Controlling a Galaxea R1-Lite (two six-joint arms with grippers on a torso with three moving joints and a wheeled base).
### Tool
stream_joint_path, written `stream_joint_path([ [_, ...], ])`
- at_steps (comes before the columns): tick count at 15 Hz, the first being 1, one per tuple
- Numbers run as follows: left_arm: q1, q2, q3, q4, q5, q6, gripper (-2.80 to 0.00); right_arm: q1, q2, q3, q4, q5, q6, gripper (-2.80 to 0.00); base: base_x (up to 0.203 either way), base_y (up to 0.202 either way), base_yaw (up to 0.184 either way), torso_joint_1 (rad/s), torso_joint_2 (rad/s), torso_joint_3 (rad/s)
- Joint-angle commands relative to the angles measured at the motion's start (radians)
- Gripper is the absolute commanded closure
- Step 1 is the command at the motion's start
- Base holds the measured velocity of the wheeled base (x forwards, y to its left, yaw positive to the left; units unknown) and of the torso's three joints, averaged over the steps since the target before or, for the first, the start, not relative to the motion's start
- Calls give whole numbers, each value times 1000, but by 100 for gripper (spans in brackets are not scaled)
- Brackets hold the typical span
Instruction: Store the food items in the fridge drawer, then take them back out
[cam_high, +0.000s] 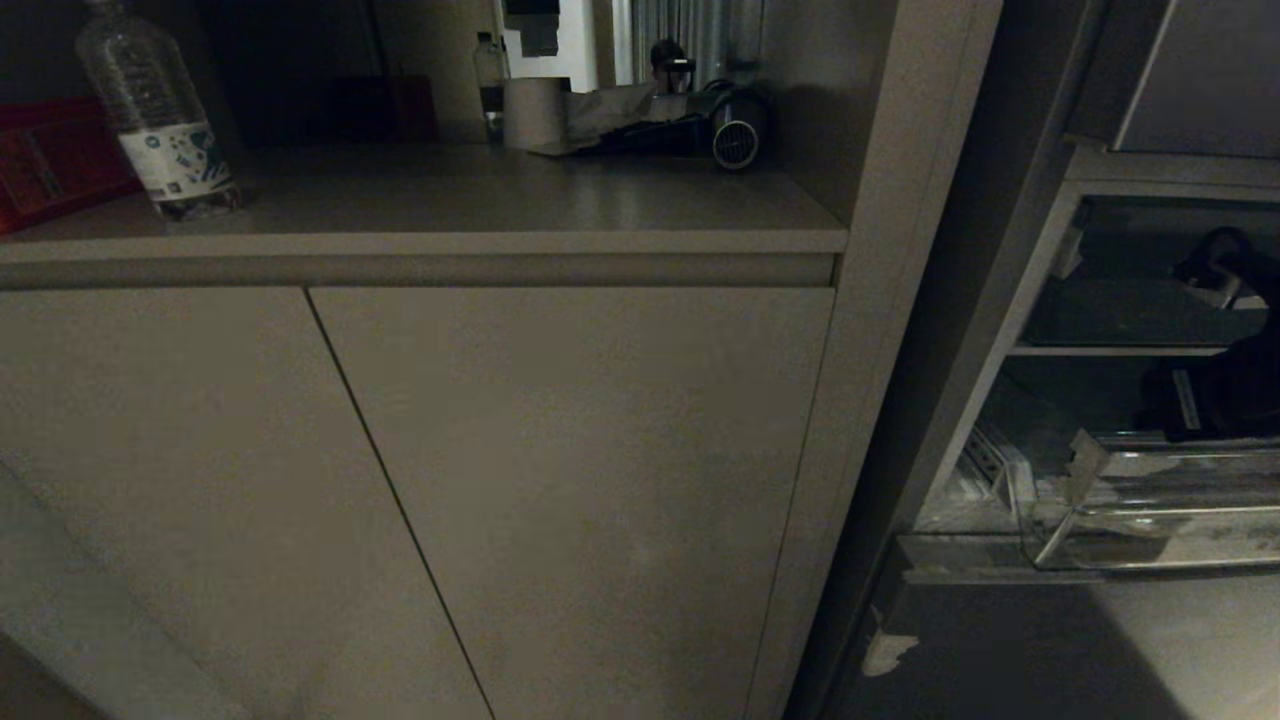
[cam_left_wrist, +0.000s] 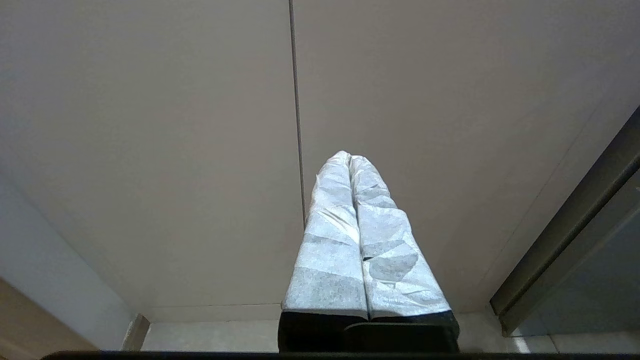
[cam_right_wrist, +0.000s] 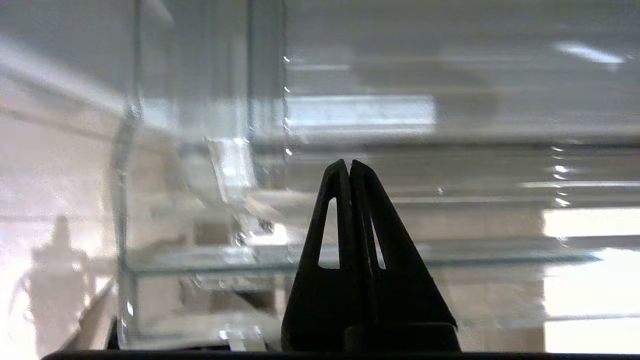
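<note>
From the head camera we see the wide, shallow clear-plastic fridge drawer (cam_high: 1130, 505) pulled out at the right edge of the scene, below a dark glass shelf (cam_high: 1120, 325). We make out nothing inside the part of the drawer that shows, and we cannot find the potato or the pepper anywhere. Just above the drawer the black right arm (cam_high: 1225, 385) reaches into the fridge; its claw tips are hidden here. Left of the drawer stands a beige cabinet (cam_high: 560, 480) with two plain doors, and on its top, well left of the drawer, are a clear plastic water bottle (cam_high: 155, 115), a pale paper roll (cam_high: 533, 113) and a dark round-nosed appliance (cam_high: 735, 128).

In the left wrist camera, the left gripper (cam_left_wrist: 349, 156), its fingers (cam_left_wrist: 330, 260) wrapped in white tape, is pressed together on nothing and faces the cabinet doors.

In the right wrist camera, the black right gripper (cam_right_wrist: 347, 162) also has its tips together, empty, right in front of the drawer's clear wall (cam_right_wrist: 200, 200). Through that plastic we see only reflections and blur, so we cannot tell what the drawer holds.
</note>
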Motion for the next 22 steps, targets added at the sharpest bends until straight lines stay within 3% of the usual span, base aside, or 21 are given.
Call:
stream_joint_path([
  [1,0,1,0,-1,0,0,0,-11,-32,-22,62,1,-5,0,0,0,0,0,0,0],
  [8,0,1,0,-1,0,0,0,-64,-114,-15,257,-42,-69,0,0,0,0,0,0,0],
  [22,0,1,0,-1,0,0,0,-65,-420,278,261,-43,-86,0,0,0,0,0,0,0],
])
